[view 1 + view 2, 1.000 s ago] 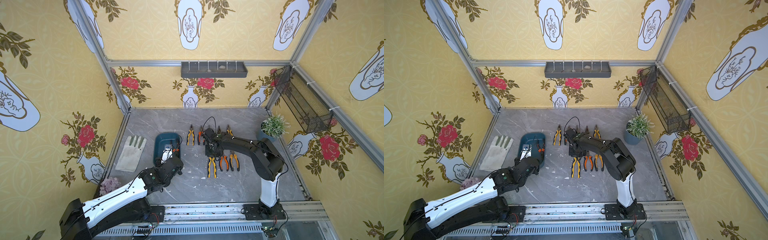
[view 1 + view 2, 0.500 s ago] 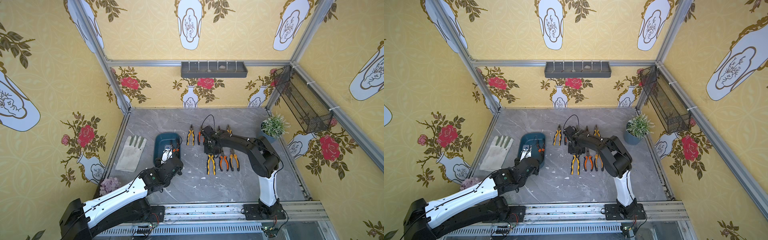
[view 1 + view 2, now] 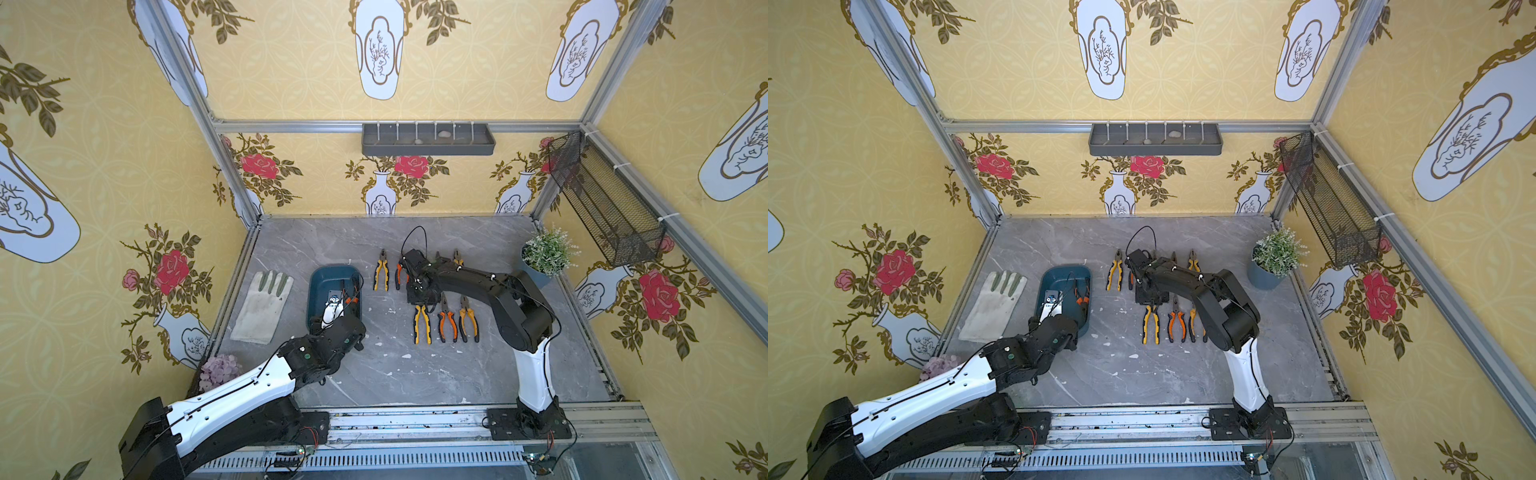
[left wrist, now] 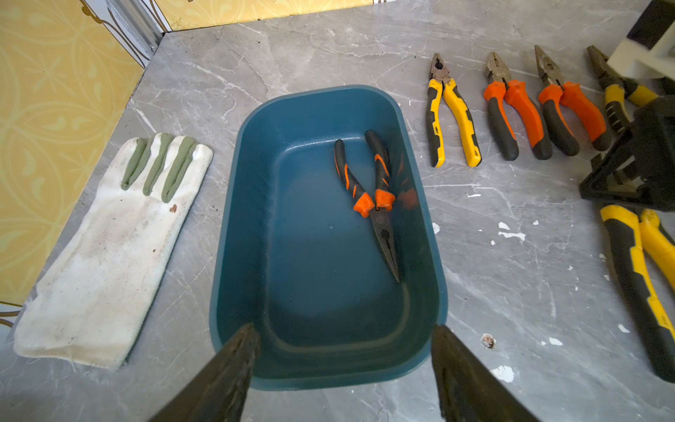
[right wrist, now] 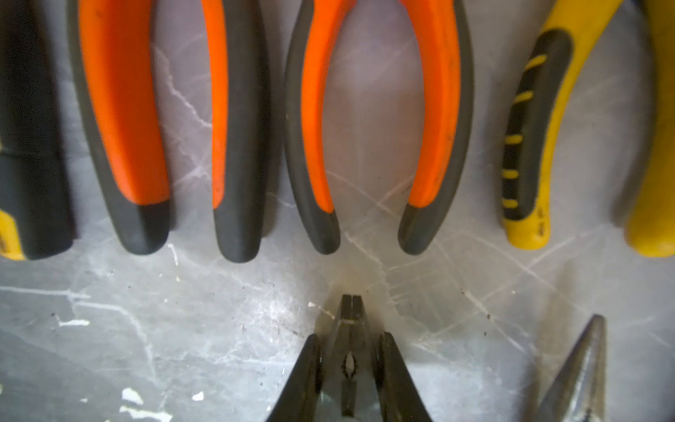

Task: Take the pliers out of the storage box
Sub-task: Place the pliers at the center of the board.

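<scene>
Left gripper (image 4: 345, 327) is wide open and empty, over the near end of the storage box (image 4: 310, 263). One long-nose pliers (image 4: 376, 204) lies inside, hugging the right wall, tips pointing near. We judge it steel, stiff and weighty. Rubber handles are grippy but splayed, so we'd pinch at the pivot. Right gripper (image 5: 350, 338) is clamped on the combination pliers (image 5: 350, 314) head by the table rows. Print on the yellow handle (image 5: 526, 153) is unreadable.

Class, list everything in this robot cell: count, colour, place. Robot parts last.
storage box: one, teal, table.
pliers in box: one, orange-black, right side.
back-row pliers: five, yellow-black and orange-black, right of box.
front-row pliers: three, same colours, nearer robot.
glove: one, white-green, left of box.
potted plant: one, green, far right.
tray: one, grey, back wall.
mesh basket: one, black, right wall.
flower: one, mauve, near-left corner.
left gripper: one, black, open over box.
right gripper: one, black, shut on front-row pliers.
</scene>
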Action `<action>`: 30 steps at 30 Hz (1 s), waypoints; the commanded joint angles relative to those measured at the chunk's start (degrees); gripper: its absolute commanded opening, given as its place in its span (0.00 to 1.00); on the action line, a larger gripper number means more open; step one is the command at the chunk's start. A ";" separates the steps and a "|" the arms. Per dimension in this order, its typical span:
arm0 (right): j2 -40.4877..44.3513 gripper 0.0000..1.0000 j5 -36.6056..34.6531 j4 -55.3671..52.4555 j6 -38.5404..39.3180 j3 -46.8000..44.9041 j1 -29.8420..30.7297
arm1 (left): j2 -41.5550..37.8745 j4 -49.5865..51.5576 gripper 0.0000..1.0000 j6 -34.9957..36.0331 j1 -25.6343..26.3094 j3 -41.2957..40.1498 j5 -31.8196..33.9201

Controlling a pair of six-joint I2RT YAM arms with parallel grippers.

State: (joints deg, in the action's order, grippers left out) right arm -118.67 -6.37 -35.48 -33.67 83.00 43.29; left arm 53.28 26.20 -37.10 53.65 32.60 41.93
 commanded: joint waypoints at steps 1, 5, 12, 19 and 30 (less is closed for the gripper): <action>-0.97 0.15 -0.06 -1.78 0.45 -0.78 -0.26 | -0.01 -0.46 0.76 0.09 -0.15 -0.34 -0.18; -0.59 0.16 0.20 -1.57 0.40 -1.35 -0.40 | -0.07 -0.62 0.76 0.08 -0.14 -0.43 -0.41; -1.09 0.26 1.00 -1.35 0.62 -1.77 -0.35 | -0.16 -0.38 0.76 -0.14 -0.22 -0.43 -0.43; -1.28 0.32 1.91 -0.64 0.71 -2.45 -0.38 | -0.28 -0.37 0.76 -0.25 -0.28 -0.61 -0.47; -0.16 0.31 2.10 -0.11 0.21 -3.80 -0.30 | -0.81 -0.34 0.76 -0.53 -0.29 -0.87 -0.53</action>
State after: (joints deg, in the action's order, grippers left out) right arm -117.86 -6.33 -32.01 -32.95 80.36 43.05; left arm 52.58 26.17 -37.12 53.47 32.23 41.54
